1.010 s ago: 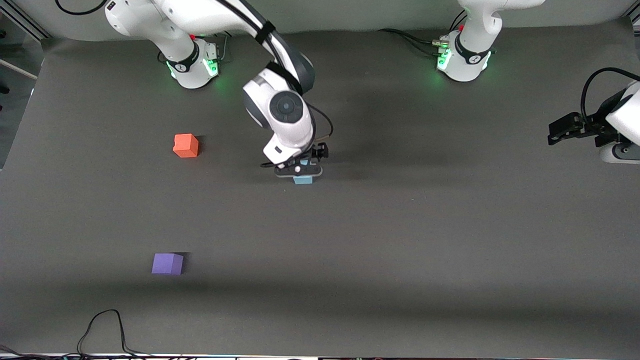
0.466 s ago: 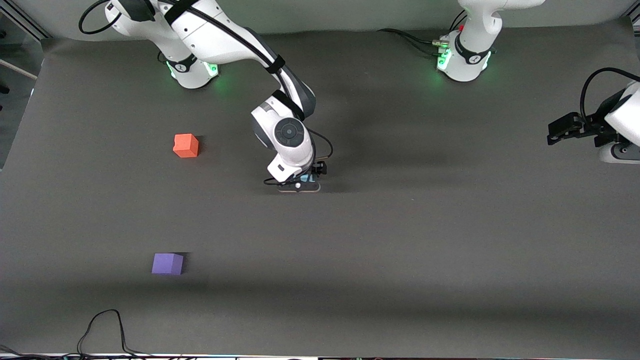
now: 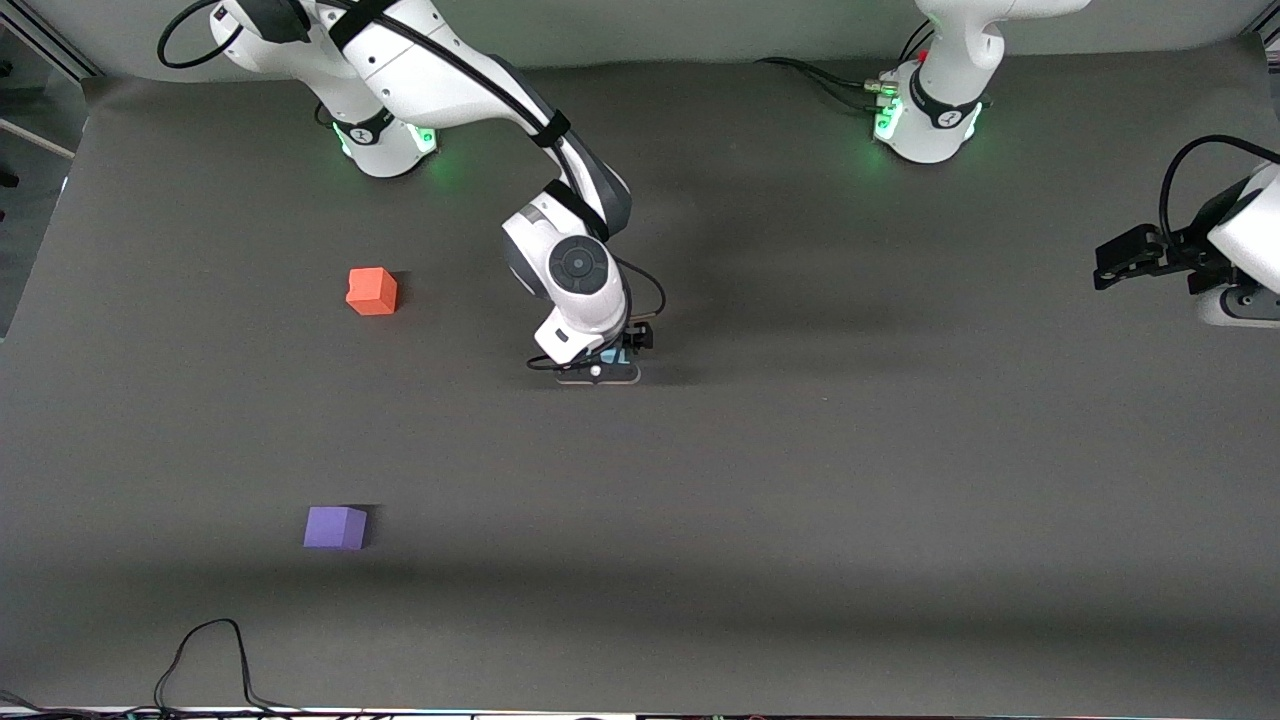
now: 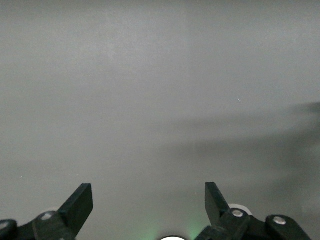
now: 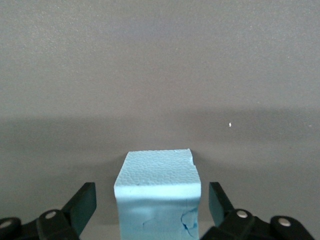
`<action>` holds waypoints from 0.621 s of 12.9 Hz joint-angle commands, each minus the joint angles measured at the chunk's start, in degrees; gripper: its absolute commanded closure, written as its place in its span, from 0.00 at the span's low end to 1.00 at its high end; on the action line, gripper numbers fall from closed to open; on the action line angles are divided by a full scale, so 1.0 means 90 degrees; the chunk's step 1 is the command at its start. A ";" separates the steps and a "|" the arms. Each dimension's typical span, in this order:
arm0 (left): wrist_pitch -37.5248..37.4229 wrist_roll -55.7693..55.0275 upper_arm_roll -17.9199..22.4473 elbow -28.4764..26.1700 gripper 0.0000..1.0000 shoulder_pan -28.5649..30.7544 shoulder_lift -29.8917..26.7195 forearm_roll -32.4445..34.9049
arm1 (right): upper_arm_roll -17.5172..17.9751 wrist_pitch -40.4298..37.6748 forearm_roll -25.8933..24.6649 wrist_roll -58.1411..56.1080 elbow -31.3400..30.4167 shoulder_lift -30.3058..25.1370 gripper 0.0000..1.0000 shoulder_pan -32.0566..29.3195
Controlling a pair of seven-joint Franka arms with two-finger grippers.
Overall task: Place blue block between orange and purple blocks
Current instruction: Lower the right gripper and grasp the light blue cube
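Gray tabletop is showing the right gripper now lowered around the blue block mid-table, fingers apart, not touching; left gripper is waiting open, unchanged.

You had no readable text, label, brand, number or sign anywhere in these views: none showed on the bench, on the three foam blocks, or on either arm.
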 commanded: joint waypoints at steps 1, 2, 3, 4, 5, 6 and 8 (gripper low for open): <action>-0.0051 0.0114 0.0077 -0.0155 0.00 -0.0056 -0.0183 0.0034 | -0.0029 0.0040 -0.0100 0.0197 -0.0208 -0.0128 0.00 0.0085; -0.0051 0.0114 0.0077 -0.0146 0.00 -0.0066 -0.0183 0.0043 | -0.0029 0.0040 -0.0090 0.0206 -0.0256 -0.0148 0.03 0.0085; -0.0051 0.0114 0.0077 -0.0146 0.00 -0.0056 -0.0173 0.0044 | -0.0029 0.0040 -0.0100 0.0197 -0.0296 -0.0167 0.06 0.0104; -0.0051 0.0114 0.0077 -0.0117 0.00 -0.0056 -0.0173 0.0034 | -0.0029 0.0031 -0.0090 0.0206 -0.0306 -0.0167 0.10 0.0114; -0.0031 0.0104 0.0077 -0.0107 0.00 -0.0095 -0.0153 0.0053 | -0.0029 0.0031 -0.0071 0.0216 -0.0306 -0.0177 0.18 0.0114; -0.0021 0.0085 0.0077 -0.0097 0.00 -0.0115 -0.0134 0.0053 | -0.0029 0.0031 -0.0071 0.0448 -0.0306 -0.0177 0.28 0.0114; -0.0031 0.0114 0.0077 -0.0087 0.00 -0.0086 -0.0124 0.0053 | -0.0029 0.0031 -0.0080 0.0568 -0.0296 -0.0216 0.42 0.0114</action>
